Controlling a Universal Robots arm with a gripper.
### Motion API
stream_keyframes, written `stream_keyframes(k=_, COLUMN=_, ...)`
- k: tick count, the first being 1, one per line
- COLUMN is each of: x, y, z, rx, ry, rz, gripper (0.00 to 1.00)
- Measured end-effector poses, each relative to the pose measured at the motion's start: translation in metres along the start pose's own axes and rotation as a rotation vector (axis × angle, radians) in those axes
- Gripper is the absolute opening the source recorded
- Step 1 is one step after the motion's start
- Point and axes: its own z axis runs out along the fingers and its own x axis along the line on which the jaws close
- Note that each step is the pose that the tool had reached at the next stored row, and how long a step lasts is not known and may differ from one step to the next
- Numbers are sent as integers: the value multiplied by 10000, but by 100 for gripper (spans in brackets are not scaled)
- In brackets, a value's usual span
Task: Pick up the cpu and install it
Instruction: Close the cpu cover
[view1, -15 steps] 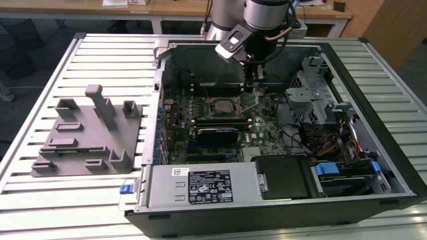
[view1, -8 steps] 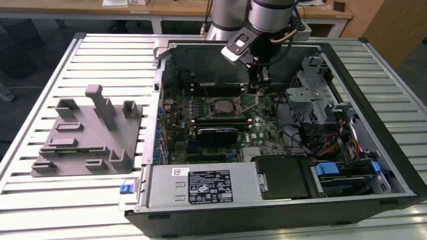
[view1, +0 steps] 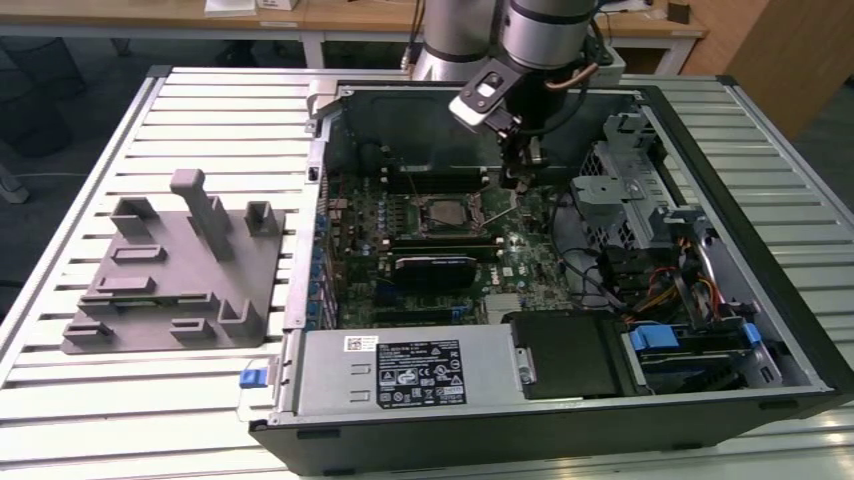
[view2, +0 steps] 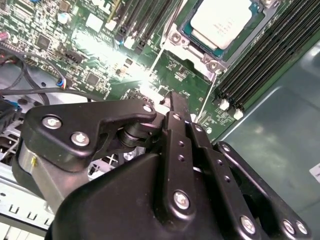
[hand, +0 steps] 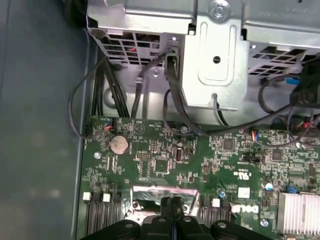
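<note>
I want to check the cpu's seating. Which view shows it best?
The second wrist view: the cpu sits close up in its socket, silvery top plate plain to see. The exterior view shows it as a small square on the motherboard.

cpu (view2: 221, 21) cut by edge, gripper (view2: 172, 100) body cropped

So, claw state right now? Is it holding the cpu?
Claw: closed, nothing held. The cpu sits in the socket, apart from it.
</note>
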Motion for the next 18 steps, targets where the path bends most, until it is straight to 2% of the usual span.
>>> stream_keyframes(k=5, x=39, y=59, z=28, rx=0, ry=2, rz=1, gripper=11)
stream_keyframes(k=18, x=59, y=234, z=55, rx=4, ry=-1, rz=-4, gripper=11)
